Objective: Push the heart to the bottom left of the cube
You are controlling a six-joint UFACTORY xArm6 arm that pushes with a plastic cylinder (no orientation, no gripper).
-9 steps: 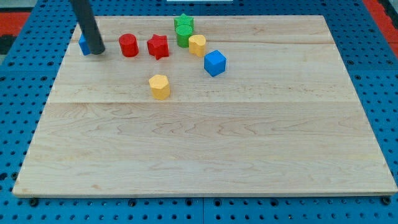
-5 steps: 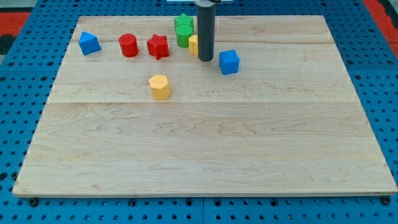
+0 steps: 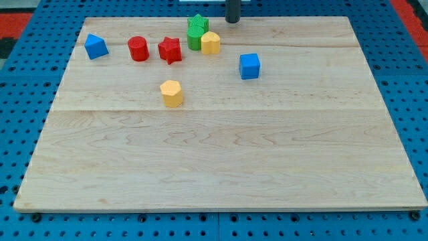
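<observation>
The yellow heart lies near the board's top, touching the green blocks on its left. The blue cube sits to the right of and below the heart, apart from it. My tip is at the view's top edge, above and right of the heart and above the cube, touching neither.
A red star, a red cylinder and a blue triangular block stand in a row left of the heart. A yellow hexagonal block lies lower down. The wooden board rests on a blue pegboard.
My tip swept from the far left blue block to the heart and cube, then drew back to the top edge. The cube slid right. The heart barely moved.
</observation>
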